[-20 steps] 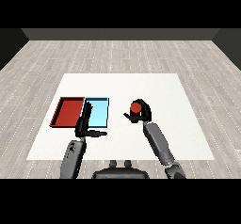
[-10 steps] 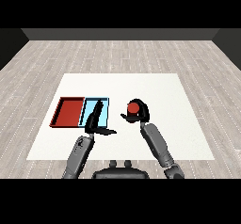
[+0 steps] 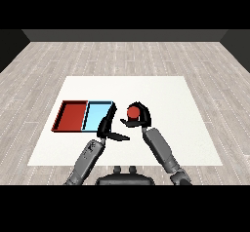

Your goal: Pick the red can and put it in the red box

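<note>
Two trays lie side by side on the white table (image 3: 161, 94), touching along one edge; the red tray (image 3: 71, 116) sits at the far left and the light blue tray (image 3: 97, 116) just to its right. The right hand (image 3: 140, 120) has its fingers and thumb curled round the red can (image 3: 133, 111); the can is held upright above the table, to the right of the light blue tray and well apart from the red tray. The left hand (image 3: 108, 126) rests at the near right corner of the light blue tray; its fingers reach straight up along that tray's right edge, its thumb juts out to the right, and it holds nothing.
</note>
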Controlling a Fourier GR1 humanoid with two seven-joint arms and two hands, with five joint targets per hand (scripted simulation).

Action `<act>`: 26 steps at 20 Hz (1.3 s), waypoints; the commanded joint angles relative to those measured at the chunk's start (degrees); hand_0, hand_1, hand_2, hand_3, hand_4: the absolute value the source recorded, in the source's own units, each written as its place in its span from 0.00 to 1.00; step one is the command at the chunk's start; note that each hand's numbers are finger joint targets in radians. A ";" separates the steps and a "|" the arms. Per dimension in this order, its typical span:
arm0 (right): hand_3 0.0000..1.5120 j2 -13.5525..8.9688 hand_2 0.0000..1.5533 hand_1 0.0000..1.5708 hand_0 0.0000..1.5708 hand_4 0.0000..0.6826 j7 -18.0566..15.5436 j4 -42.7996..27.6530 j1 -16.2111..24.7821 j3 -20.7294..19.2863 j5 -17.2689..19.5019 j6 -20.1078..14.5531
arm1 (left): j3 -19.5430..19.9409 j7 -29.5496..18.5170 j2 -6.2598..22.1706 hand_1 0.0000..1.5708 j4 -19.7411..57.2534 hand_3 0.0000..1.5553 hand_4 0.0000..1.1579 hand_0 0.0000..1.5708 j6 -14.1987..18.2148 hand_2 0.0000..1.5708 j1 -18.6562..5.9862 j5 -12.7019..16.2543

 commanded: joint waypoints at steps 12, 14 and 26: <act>0.93 0.12 0.92 0.91 0.91 0.90 0.94 -4.83 0.13 4.91 -1.61 0.75 | -4.77 5.26 -0.01 0.00 3.16 0.00 0.00 0.00 6.00 0.00 -5.64 0.27; 0.93 0.12 0.93 0.91 0.91 0.88 0.63 -3.42 -2.29 8.43 -2.49 -3.84 | -3.94 2.00 -0.01 0.00 6.90 0.00 0.00 0.00 4.78 0.00 -7.22 0.27; 0.92 0.11 0.93 0.92 0.92 0.81 2.77 -7.76 -2.98 13.72 -5.62 -8.15 | -8.73 -0.37 0.01 0.00 7.86 0.00 0.00 0.00 7.86 0.00 -6.52 3.04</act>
